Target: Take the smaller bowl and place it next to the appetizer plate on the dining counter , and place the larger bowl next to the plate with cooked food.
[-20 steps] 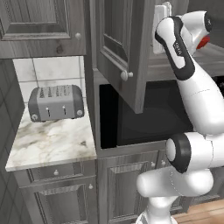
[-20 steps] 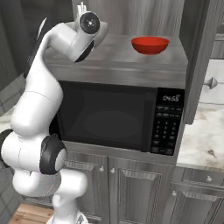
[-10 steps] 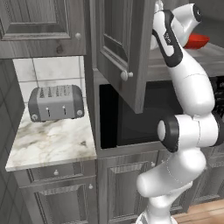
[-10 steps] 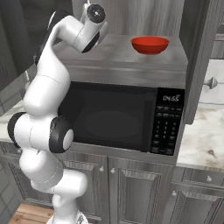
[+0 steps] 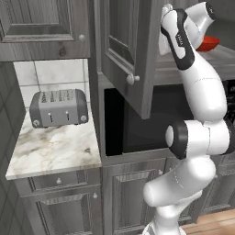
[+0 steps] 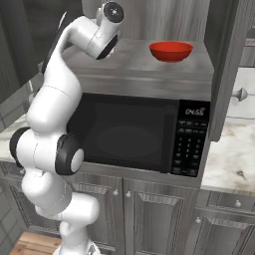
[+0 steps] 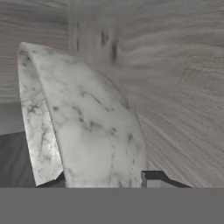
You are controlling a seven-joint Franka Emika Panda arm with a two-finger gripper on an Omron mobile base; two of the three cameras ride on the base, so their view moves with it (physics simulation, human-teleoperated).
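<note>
The glossy plain red round bowl (image 6: 171,51) sits upright on the grey wood-grain cabinet shelf (image 6: 149,67) directly above the black microwave (image 6: 139,137), toward the right end of that shelf. In the left base view the same bowl (image 5: 209,43) shows partly behind the robot's white wrist.

On the microwave's control panel a small display carries pale characters, and rows of buttons sit beneath it; the writing on the buttons is not sharp enough to read.

In the hand view, the deep round grey-white speckled stone-look bowl (image 7: 83,127) fills the foreground, tilted on edge against the wood-grain back of the cabinet. The tool (image 7: 103,180) sits at the bowl's rim, one dark fingertip (image 7: 153,178) on the outer wall and the other on the inner side, with its jaws wide open around the bowl's wall.

Left of the microwave, a silver four-slot toaster (image 5: 58,108) stands on the white-grey marbled worktop (image 5: 53,149). An open grey cabinet door (image 5: 126,50) hangs above the microwave's left side.
</note>
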